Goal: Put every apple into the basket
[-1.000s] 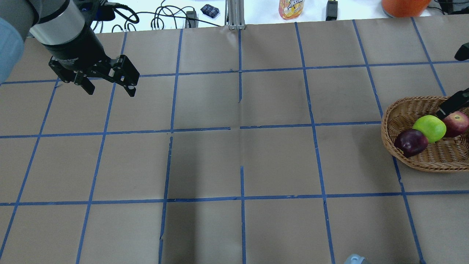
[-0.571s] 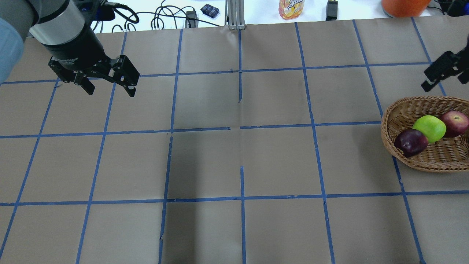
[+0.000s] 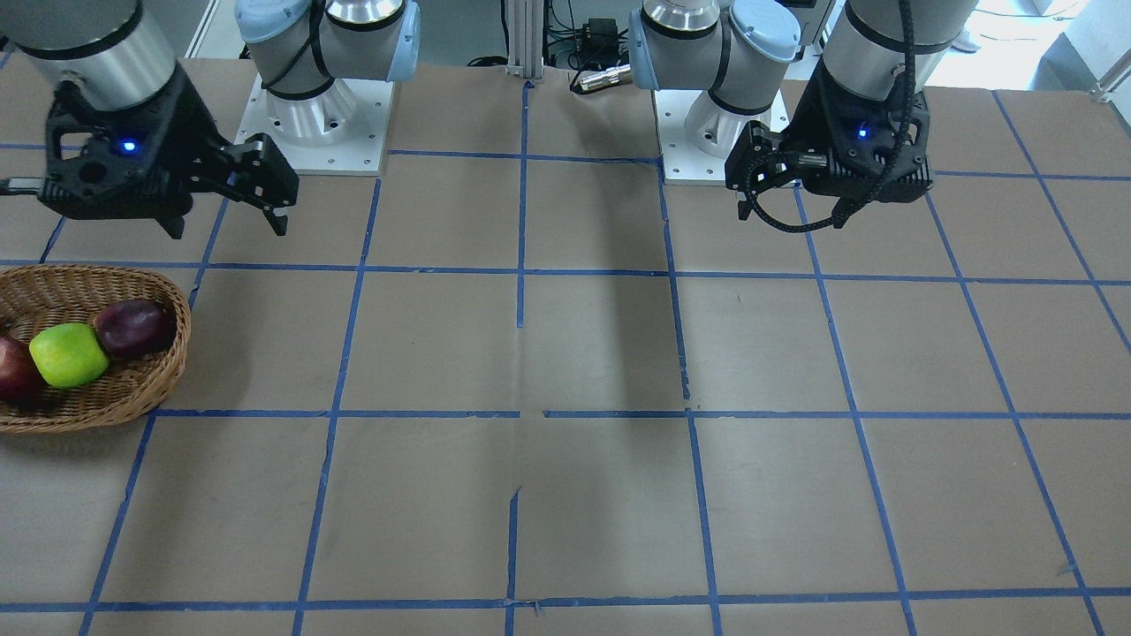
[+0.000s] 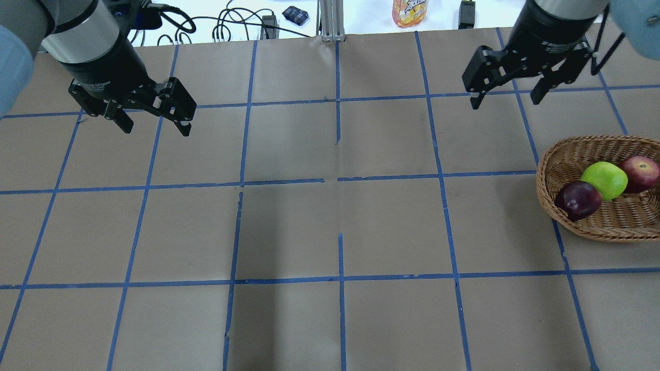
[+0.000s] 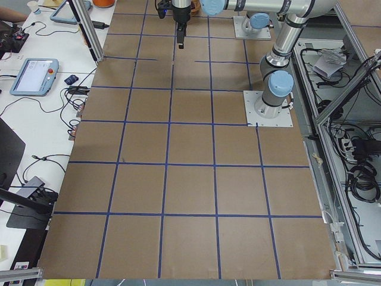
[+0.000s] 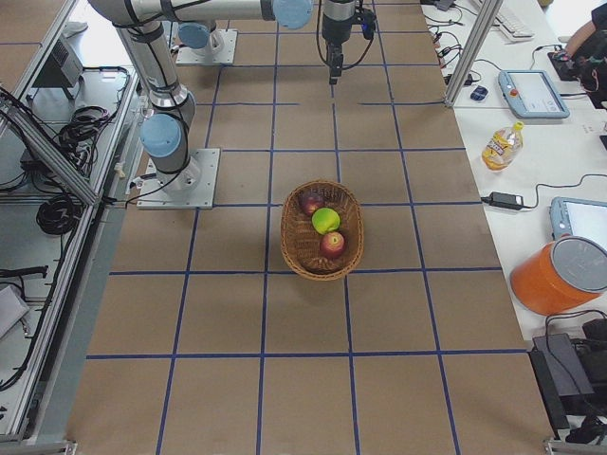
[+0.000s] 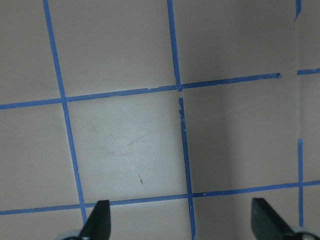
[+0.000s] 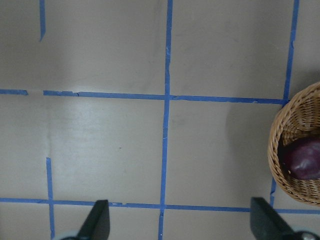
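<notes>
Oval light-brown wicker basket [image 4: 603, 232] holds all three (side by side in a row): dark maroon apple [image 4: 578, 200], bright yellow-green apple [image 4: 604, 180], red apple [image 4: 640, 173]. Beyond it, right gripper [image 4: 505, 103] hangs above the table [image 4: 289, 226], fingers spread, empty. Left gripper [image 4: 155, 130] well apart, likewise spread, empty

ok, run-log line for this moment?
red apple, green apple, maroon apple: in basket | left gripper: open, empty | right gripper: open, empty | task: looks complete

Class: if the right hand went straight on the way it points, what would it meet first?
Probably the bare paper-covered table: the right hand points straight down at it, open, and the basket lies off to one side of that line.
</notes>
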You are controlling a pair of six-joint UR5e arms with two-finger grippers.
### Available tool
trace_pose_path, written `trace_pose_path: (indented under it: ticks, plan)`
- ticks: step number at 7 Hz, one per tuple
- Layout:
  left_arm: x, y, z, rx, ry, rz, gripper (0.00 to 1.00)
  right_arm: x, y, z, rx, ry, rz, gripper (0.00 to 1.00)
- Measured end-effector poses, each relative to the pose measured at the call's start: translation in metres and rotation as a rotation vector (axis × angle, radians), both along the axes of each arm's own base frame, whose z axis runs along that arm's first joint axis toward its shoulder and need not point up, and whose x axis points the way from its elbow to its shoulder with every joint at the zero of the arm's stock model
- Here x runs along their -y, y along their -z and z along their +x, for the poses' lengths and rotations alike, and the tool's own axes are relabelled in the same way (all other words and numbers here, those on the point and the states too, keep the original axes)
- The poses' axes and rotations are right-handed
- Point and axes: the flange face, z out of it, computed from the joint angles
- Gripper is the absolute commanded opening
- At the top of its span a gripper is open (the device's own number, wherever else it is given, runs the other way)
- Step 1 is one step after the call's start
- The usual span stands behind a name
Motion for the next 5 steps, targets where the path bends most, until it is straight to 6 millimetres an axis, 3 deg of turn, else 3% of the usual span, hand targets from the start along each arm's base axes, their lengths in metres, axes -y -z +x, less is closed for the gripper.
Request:
trace_pose_path:
  ticks: [2, 5]
  plan:
    - [-0.0003, 0.0002, -0.0001, 0.0, 0.0, 0.0, 1.0, 0.0026, -0.0004, 0.0143, -0.001, 0.007, -0.016, 1.0]
    - [-0.0007, -0.0001, 0.0001, 0.0, 0.0, 0.0, 1.0, 0.0043, 0.0012, 0.0157, -0.002, 0.005, -0.016, 1.0]
